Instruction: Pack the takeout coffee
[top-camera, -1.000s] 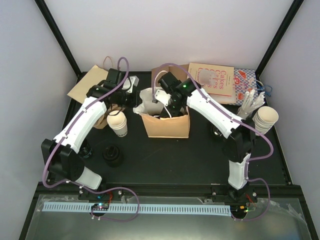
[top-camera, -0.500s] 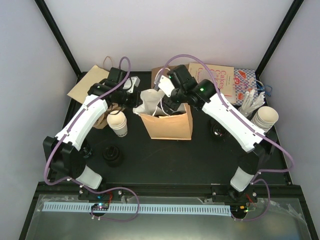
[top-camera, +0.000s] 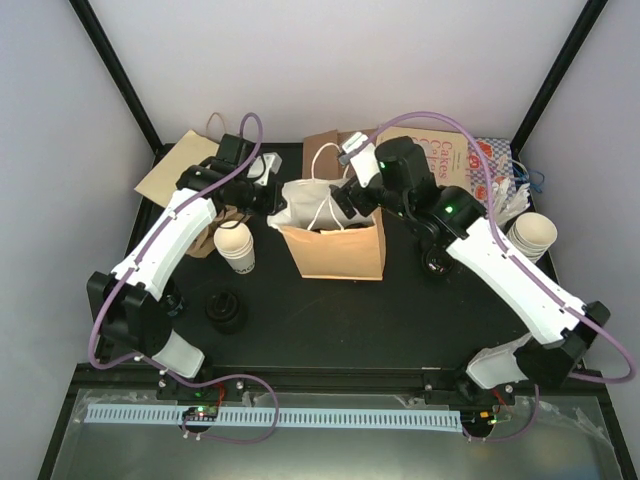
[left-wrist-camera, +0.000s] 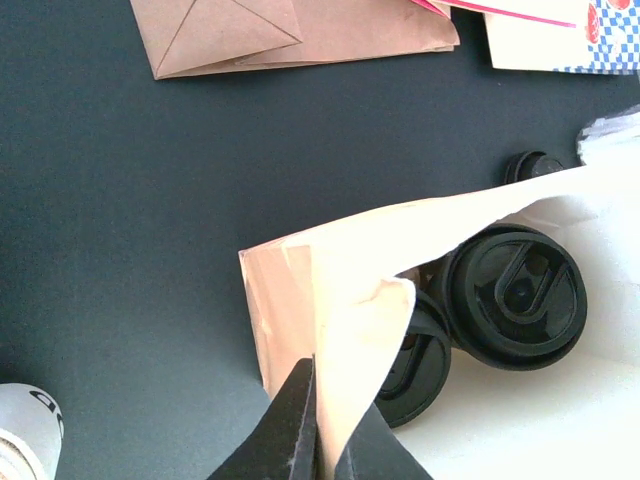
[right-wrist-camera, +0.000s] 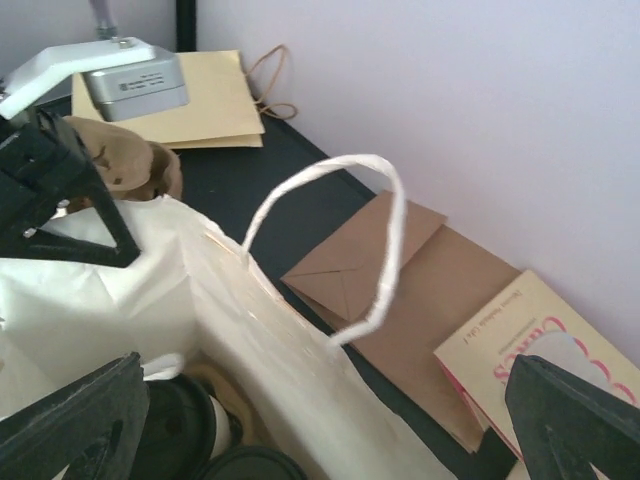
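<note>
The tan paper bag (top-camera: 335, 252) stands open in the middle of the table. Two takeout coffee cups with black lids (left-wrist-camera: 515, 297) (left-wrist-camera: 420, 358) sit inside it, and one lid (right-wrist-camera: 185, 425) also shows in the right wrist view. My left gripper (top-camera: 278, 203) (left-wrist-camera: 325, 410) is shut on the bag's left rim (left-wrist-camera: 350, 300), pinching the paper. Above the bag's back right corner, my right gripper (top-camera: 347, 195) (right-wrist-camera: 320, 420) is open wide with nothing in it. The bag's white cord handle (right-wrist-camera: 385, 240) loops up beyond its fingers.
A white cup (top-camera: 237, 247) and a black lid (top-camera: 225, 310) are left of the bag. Another black lid (top-camera: 437, 262) is to its right. A cup stack (top-camera: 530, 235) stands at the far right. Flat paper bags (top-camera: 175, 165) and printed bags (top-camera: 435, 158) lie along the back.
My right gripper has lifted out of the bag, still open. The left gripper keeps its grip on the rim.
</note>
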